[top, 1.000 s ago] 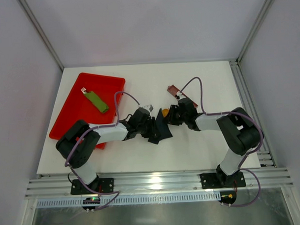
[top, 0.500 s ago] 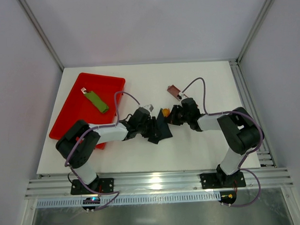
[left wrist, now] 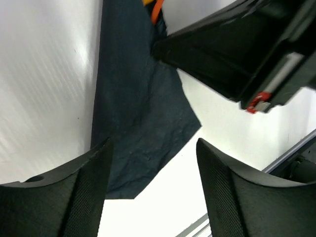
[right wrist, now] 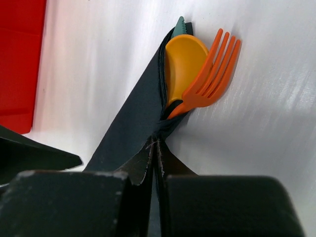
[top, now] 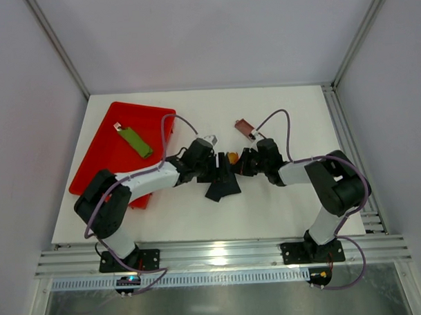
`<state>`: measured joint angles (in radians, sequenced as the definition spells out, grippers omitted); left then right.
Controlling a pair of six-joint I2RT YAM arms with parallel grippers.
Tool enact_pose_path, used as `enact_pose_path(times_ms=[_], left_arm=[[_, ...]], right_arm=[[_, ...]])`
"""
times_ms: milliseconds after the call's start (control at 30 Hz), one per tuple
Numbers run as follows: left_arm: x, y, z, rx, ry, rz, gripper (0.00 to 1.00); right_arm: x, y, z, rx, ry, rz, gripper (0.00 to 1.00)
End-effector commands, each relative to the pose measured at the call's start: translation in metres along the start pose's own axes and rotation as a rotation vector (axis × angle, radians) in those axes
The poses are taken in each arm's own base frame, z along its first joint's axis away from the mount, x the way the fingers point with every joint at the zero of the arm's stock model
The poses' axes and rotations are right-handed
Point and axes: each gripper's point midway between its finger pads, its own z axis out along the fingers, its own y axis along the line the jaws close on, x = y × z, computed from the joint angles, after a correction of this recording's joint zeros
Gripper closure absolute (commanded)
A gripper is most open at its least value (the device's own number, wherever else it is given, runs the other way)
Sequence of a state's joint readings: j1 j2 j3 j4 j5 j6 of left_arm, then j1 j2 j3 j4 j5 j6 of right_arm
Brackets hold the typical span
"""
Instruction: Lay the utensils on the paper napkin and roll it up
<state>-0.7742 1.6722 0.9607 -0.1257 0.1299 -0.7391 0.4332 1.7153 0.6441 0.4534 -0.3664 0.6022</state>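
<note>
L gripper (left wrist: 153, 144) rose; napkin (right wrist: 132, 123) half-hides utensils (right wrist: 197, 74)

A red tray (top: 100, 161) lies askew by the far left corner of the white worktop (top: 299, 113). A flat green piece (top: 136, 141) lies slantwise in the tray's far half. A small brown piece (top: 244, 127) sits mid-worktop, nearer the far edge.
</note>
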Motion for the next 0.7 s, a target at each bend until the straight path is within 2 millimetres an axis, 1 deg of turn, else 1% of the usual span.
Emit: enact_pose_path(times_ms=[0,67,100,133,200,367,400,500,567,667], left_arm=[[-0.038,-0.002,-0.028,-0.032,-0.072,0.06,0.31],[-0.047,0.0,-0.036,-0.023,-0.082,0.068,0.3],[-0.05,0.004,-0.038,-0.012,-0.08,0.053,0.27],[-0.054,0.003,-0.039,0.008,-0.089,0.061,0.25],[-0.054,0.006,-0.038,0.027,-0.08,0.064,0.23],[-0.038,0.009,-0.023,0.068,0.009,0.084,0.21],[-0.033,0.015,-0.018,0.058,0.03,0.076,0.21],[-0.028,0.018,-0.015,0.087,0.046,0.051,0.19],[-0.029,0.018,-0.016,0.13,0.049,0.015,0.18],[-0.026,0.026,-0.014,0.157,0.054,-0.019,0.17]], right_arm=[[-0.019,0.018,-0.007,-0.07,-0.067,-0.083,0.96],[-0.019,0.018,-0.009,-0.075,-0.064,-0.095,0.96],[-0.018,0.018,-0.009,-0.076,-0.058,-0.106,0.96],[-0.018,0.017,-0.01,-0.075,-0.056,-0.11,0.96],[-0.015,0.021,-0.012,-0.103,-0.052,-0.123,0.96],[-0.016,0.024,-0.016,-0.111,-0.055,-0.154,0.96],[-0.016,0.025,-0.017,-0.111,-0.056,-0.16,0.96],[-0.017,0.025,-0.02,-0.107,-0.057,-0.183,0.96],[-0.017,0.026,-0.022,-0.115,-0.066,-0.2,0.96],[-0.017,0.028,-0.024,-0.123,-0.068,-0.21,0.96]])
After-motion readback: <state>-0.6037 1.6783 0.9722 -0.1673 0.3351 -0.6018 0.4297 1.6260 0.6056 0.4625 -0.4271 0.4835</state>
